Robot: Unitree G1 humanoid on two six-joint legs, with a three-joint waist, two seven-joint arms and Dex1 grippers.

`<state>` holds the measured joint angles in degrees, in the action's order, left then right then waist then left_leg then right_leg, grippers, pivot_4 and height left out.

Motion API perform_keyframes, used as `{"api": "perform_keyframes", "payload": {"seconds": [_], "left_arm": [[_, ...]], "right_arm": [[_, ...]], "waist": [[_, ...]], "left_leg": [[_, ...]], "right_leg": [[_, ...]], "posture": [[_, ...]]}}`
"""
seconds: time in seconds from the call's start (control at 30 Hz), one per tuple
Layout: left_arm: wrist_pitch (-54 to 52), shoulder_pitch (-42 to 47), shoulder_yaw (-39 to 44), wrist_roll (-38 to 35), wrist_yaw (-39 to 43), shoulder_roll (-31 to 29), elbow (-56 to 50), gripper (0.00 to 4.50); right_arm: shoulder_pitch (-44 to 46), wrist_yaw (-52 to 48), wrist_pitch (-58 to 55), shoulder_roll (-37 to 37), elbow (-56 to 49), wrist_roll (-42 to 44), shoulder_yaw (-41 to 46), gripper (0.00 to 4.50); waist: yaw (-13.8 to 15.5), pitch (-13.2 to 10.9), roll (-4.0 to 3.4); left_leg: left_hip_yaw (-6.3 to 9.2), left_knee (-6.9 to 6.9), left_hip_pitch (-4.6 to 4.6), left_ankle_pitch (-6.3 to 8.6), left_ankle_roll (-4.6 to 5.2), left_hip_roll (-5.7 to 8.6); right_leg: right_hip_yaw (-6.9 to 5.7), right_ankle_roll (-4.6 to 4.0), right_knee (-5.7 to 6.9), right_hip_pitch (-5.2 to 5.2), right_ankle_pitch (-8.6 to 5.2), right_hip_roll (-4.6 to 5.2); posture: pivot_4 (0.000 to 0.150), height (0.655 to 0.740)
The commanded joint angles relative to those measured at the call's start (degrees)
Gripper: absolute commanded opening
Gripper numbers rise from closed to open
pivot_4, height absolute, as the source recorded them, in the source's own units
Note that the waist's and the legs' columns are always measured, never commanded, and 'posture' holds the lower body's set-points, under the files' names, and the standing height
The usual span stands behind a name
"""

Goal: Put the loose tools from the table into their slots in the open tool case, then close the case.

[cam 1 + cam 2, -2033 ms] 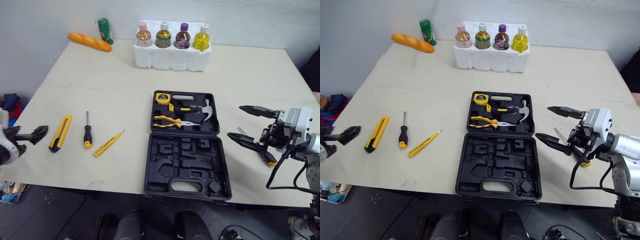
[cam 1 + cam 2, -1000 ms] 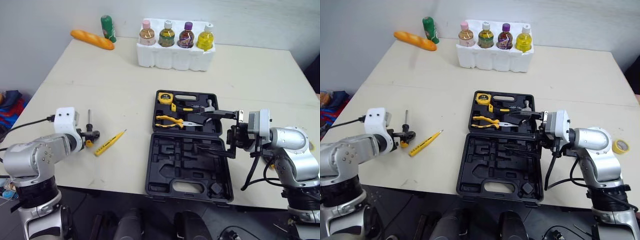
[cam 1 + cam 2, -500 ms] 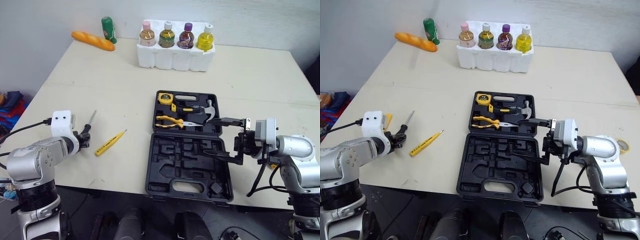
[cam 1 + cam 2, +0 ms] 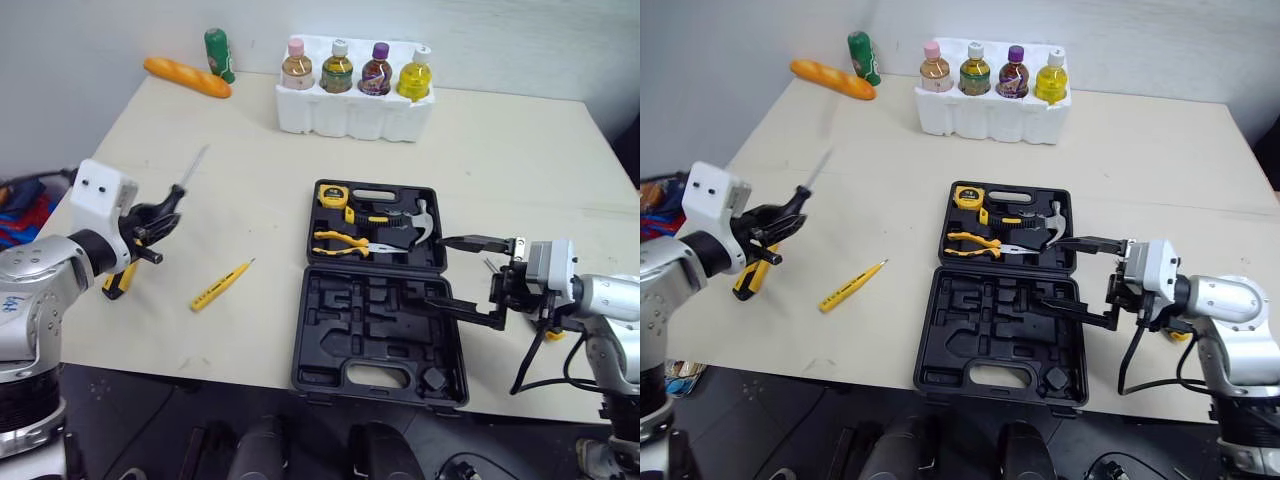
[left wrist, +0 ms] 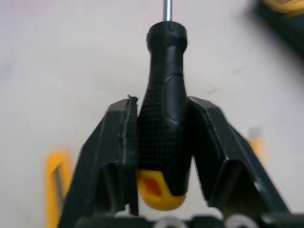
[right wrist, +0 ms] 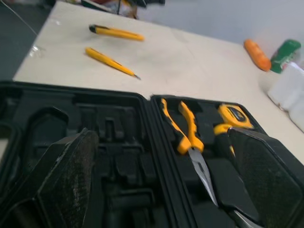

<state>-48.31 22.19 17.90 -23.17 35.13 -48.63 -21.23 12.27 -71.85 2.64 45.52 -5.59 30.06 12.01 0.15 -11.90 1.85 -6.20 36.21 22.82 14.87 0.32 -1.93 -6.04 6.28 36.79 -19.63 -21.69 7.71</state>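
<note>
My left gripper (image 4: 150, 224) is shut on a black-and-yellow screwdriver (image 5: 164, 118) and holds it in the air above the table's left side, shaft (image 4: 193, 166) pointing away. A yellow tester pen (image 4: 220, 285) lies on the table. A yellow utility knife (image 4: 116, 281) is partly hidden behind my left arm. The open black tool case (image 4: 372, 345) lies at the centre, with a tape measure (image 4: 328, 194), pliers (image 4: 340, 240) and hammer (image 4: 412, 218) in its far half. My right gripper (image 4: 437, 270) hangs open over the case's right side, with nothing between its fingers.
A white foam tray (image 4: 350, 110) with several bottles stands at the back. A bread loaf (image 4: 187, 77) and a green bottle (image 4: 217, 45) sit at the back left. A small yellow object (image 4: 548, 333) lies behind my right arm, near the right edge.
My left gripper has shut on the screwdriver and raised it off the table. My right gripper has drawn back to the right, still open over the case.
</note>
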Motion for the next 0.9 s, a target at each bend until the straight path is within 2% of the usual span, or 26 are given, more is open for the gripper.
{"api": "perform_keyframes", "payload": {"seconds": [0.03, 0.13, 0.23, 0.37, 0.43, 0.67, 0.9], "left_arm": [[11.7, 2.6, -7.8, -0.1, 12.1, -2.7, -1.6, 1.11], [17.3, 7.3, -14.9, 1.5, 18.7, -3.5, -0.5, 1.11], [19.5, 15.0, -24.0, 4.5, 23.2, -1.4, 1.5, 1.12], [12.3, 25.5, -40.7, 12.2, 25.6, 4.4, 5.5, 1.11], [10.2, 28.2, -45.5, 15.9, 24.8, 7.1, 7.3, 1.11], [5.0, 32.3, -52.2, 23.1, 21.3, 14.6, 11.6, 1.11], [4.4, 34.2, -54.2, 26.2, 22.1, 17.2, 12.9, 1.11]], "right_arm": [[-1.4, 1.0, 0.0, 2.3, -2.0, -0.7, 3.3, 4.5], [-2.4, 1.9, 0.0, 3.3, -2.0, -1.0, 4.7, 4.5], [-3.7, 3.6, -0.3, 3.9, -2.5, -1.5, 6.5, 4.5], [-12.0, 5.8, -1.5, 3.3, -7.8, -2.1, 9.0, 4.5], [-15.5, 6.7, -1.9, 3.0, -9.8, -2.3, 9.8, 4.5], [-20.0, 9.9, -1.7, 2.0, -11.9, -2.3, 11.8, 4.5], [-22.9, 10.8, -0.5, 0.9, -13.1, -2.6, 12.4, 4.5]], "waist": [[0.1, 0.0, -0.01], [0.1, 0.0, -0.03], [0.3, 0.0, -0.06], [1.2, 0.0, -0.1], [1.4, 0.0, -0.11], [1.1, 0.0, -0.21], [1.3, 0.0, -0.24]], "left_leg": [[0.0, 0.01, 0.01, 0.01, 0.02, 0.02], [0.0, 0.05, 0.14, -0.02, 0.07, 0.02], [0.02, 0.14, 0.22, -0.06, 0.13, 0.04], [0.04, 0.26, 0.23, -0.1, 0.2, 0.07], [0.04, 0.28, 0.27, -0.1, 0.22, 0.1], [-0.05, 0.56, 0.37, -0.12, 0.35, 0.08], [0.2, 0.82, 0.46, -0.08, 0.41, 0.09]], "right_leg": [[-0.01, 0.0, -0.02, 0.02, 0.0, 0.0], [-0.05, 0.01, -0.02, -0.06, 0.0, -0.07], [-0.08, 0.03, 0.07, -0.11, 0.01, -0.12], [-0.1, 0.06, 0.11, -0.07, 0.03, -0.16], [-0.1, 0.08, 0.07, -0.07, 0.03, -0.18], [-0.25, 0.24, 0.17, -0.15, 0.12, -0.19], [-0.11, 0.24, 0.17, 0.01, 0.12, -0.14]], "posture": [[0.15, 0.74], [0.15, 0.74], [0.15, 0.74], [0.15, 0.74], [0.15, 0.74], [0.15, 0.74], [0.15, 0.74]]}}
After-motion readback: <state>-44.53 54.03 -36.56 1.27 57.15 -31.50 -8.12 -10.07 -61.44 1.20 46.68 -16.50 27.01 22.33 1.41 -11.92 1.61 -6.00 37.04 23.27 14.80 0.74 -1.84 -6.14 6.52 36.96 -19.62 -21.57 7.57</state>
